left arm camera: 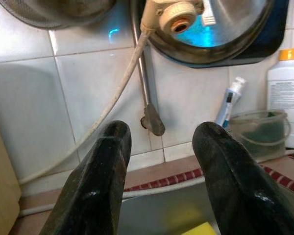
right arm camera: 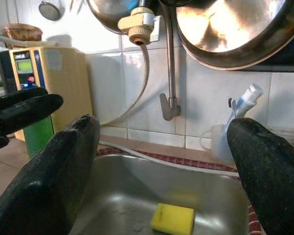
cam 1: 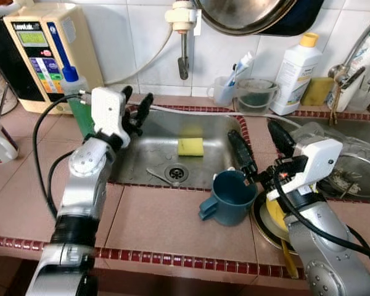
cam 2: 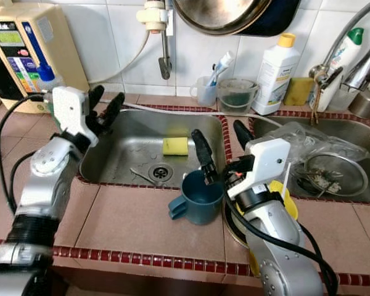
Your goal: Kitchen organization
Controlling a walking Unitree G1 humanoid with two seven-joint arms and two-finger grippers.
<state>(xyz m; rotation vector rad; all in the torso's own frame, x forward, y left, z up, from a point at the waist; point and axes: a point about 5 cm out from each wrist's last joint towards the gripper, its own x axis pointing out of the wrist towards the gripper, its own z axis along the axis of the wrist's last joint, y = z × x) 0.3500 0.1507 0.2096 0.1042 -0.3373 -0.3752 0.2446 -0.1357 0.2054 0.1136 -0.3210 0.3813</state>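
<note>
So the robot is standing square at the sink (cam 1: 149,157), both arms raised over it. The right gripper (cam 1: 259,145) hangs with its two black fingers spread wide, holding nothing, well above the rim of the blue mug (cam 1: 229,198), which sits upright on the tiled counter (cam 1: 154,225) just in front of the basin, handle pointing toward the robot's left. My guess is it's lining up on the mug, though its fingers point forward past the rim.

The left gripper (cam 1: 137,110) is over the sink's left edge, fingers moderately apart and empty too, aimed at the wall tap (left arm camera: 153,120). Looks like it's still moving.

A yellow sponge (cam 1: 190,147) lies flat in the basin near the drain (cam 1: 176,173), handy for washing. A pan (cam 1: 246,13) hangs on the tiled wall above, probably to dry.

Writing-wise: the beige water machine (cam 1: 46,52) has a small logo on top, too blurry to read. The white bottle (cam 1: 295,74) has a label, also unreadable.
</note>
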